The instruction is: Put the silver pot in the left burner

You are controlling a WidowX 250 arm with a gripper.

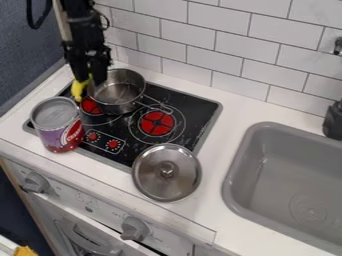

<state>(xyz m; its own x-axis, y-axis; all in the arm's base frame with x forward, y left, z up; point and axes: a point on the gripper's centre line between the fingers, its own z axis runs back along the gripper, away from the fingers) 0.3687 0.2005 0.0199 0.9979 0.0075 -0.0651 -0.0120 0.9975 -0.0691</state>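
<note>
"So, there's the gripper (pixel 89 81), upper left of the frame, right up against the near-left rim of the silver pot (pixel 117 94). Has it got hold?"

"Can't tell from where I'm standing, but it's about half open. The pot's at the upper left of the stove (pixel 192 127), covering part of the left burner (pixel 91 106)."

"Heavy, would you say?"

"Light, I'd guess: thin metal, lid (pixel 166 171) off and lying down at lower centre. But it's rigid, no give at all, and smooth, so a shallow pinch could skid."

"Where would you take it, then?"

"The rim, one side of the grip inside the wall, one outside. The long handle (pixel 156 105) points off toward the middle of the frame; lift by that and the bowl would probably droop and twist."

"Pinch the rim off-centre and it may swing as well!"

"It may, so keep it low, a short slide. It won't break; a knock might dent it at worst. But look left: the can (pixel 57 124) crowds that side. A clumsy nudge there and something rolls."
</note>
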